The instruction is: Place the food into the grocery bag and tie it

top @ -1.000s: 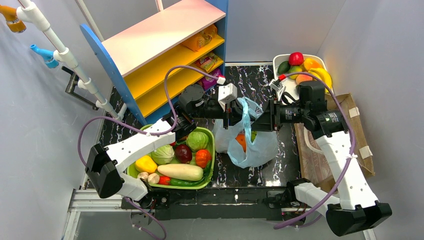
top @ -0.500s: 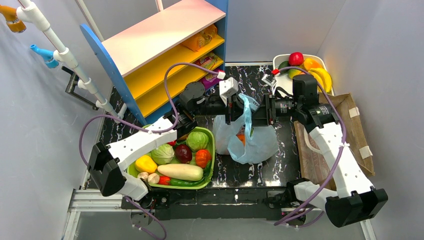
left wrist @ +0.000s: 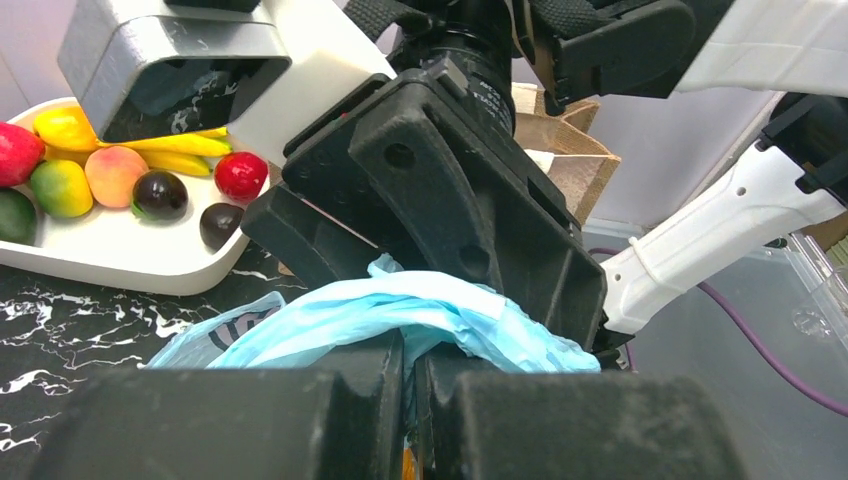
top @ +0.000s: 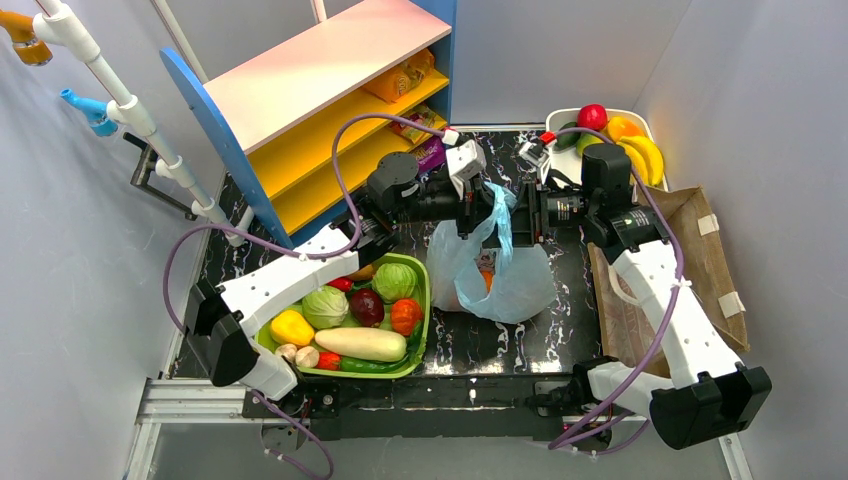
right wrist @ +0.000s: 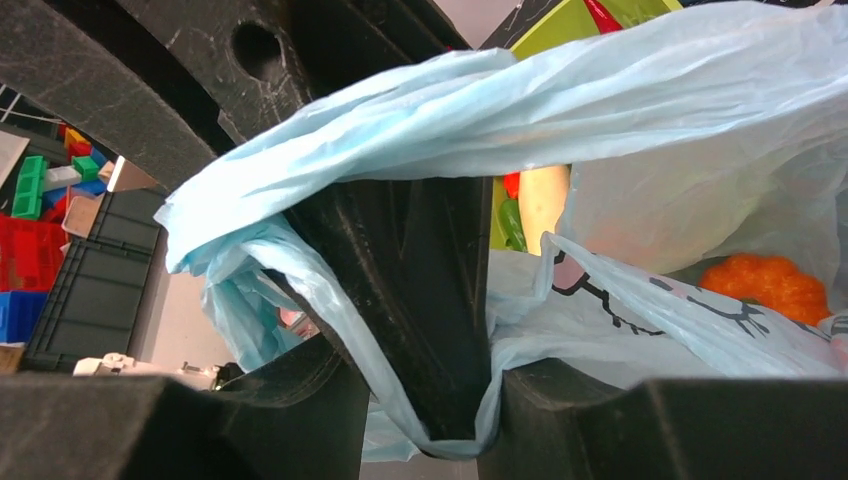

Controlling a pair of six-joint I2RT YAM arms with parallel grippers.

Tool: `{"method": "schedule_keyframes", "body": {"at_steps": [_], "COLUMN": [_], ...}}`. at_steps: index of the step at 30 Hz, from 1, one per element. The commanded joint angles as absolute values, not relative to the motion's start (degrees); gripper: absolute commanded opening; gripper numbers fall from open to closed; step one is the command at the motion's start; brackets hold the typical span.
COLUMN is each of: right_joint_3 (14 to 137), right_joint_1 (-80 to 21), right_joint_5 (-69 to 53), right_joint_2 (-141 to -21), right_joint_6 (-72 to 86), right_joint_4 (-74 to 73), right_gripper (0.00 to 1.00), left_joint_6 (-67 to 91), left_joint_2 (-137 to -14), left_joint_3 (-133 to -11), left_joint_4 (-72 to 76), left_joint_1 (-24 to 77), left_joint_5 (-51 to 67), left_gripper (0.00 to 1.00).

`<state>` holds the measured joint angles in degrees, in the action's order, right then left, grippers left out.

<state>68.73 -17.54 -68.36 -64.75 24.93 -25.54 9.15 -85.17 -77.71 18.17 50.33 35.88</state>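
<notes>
The light-blue grocery bag (top: 505, 285) stands mid-table, its handles (top: 500, 215) drawn up between my two grippers. An orange fruit (top: 487, 281) lies inside it, and the right wrist view shows that orange (right wrist: 765, 285) through the plastic. My left gripper (top: 478, 208) is shut on a twisted handle strip (left wrist: 400, 305); in its wrist view the left gripper (left wrist: 410, 370) pinches the plastic tight. My right gripper (top: 522, 215) faces it closely. In the right wrist view the right gripper (right wrist: 430, 400) has its jaws apart, straddling the left gripper's fingertip, which the handle plastic (right wrist: 330, 290) loops around.
A green basket (top: 422, 330) of cabbages, radish and other vegetables sits front left. A white tray (top: 556, 122) of fruit stands back right, a flat brown paper bag (top: 715, 260) lies at the right, and a blue-and-yellow shelf (top: 330, 70) rises at the back left.
Both grippers have moved toward the back of the table, drawing the bag's handles up and away. The right jaws have spread slightly.
</notes>
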Motion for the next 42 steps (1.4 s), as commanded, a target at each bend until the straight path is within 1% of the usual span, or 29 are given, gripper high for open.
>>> {"method": "schedule_keyframes", "body": {"at_steps": [1, 12, 15, 20, 23, 34, 42], "right_joint_3": [68.32, 67.70, 66.40, 62.34, 62.53, 69.15, 73.49], "right_joint_1": [-18.29, -18.28, -18.30, -18.28, -18.33, -18.28, -18.31], "right_joint_5": [-68.02, -65.19, -62.10, -57.85, -58.84, -64.71, -65.58], "right_joint_2": [-62.17, -60.07, -58.35, -55.53, -55.73, -60.58, -62.05], "right_joint_6": [25.34, 26.96, 26.97, 30.06, 30.80, 29.09, 28.87], "right_joint_4": [-20.62, -15.61, -13.93, -6.00, -4.22, -6.52, -6.27], "right_gripper": [0.45, 0.46, 0.46, 0.47, 0.47, 0.47, 0.46], "left_joint_6": [8.48, 10.87, 11.04, 11.41, 11.50, 8.58, 9.01], "left_joint_2": [-85.43, -84.71, -84.65, -84.48, -84.48, -85.41, -85.55], "left_joint_3": [-80.78, -80.66, -81.34, -81.74, -81.67, -84.09, -84.94], "left_joint_4": [15.76, 14.58, 12.52, 10.22, 10.18, 8.10, 7.83], "left_joint_1": [51.02, 51.00, 50.98, 50.99, 50.98, 47.90, 45.40], "left_joint_5": [33.85, 28.25, 25.10, 20.80, 20.39, 19.51, 20.08], "left_gripper": [0.00, 0.00, 0.00, 0.00, 0.00, 0.00, 0.00]}}
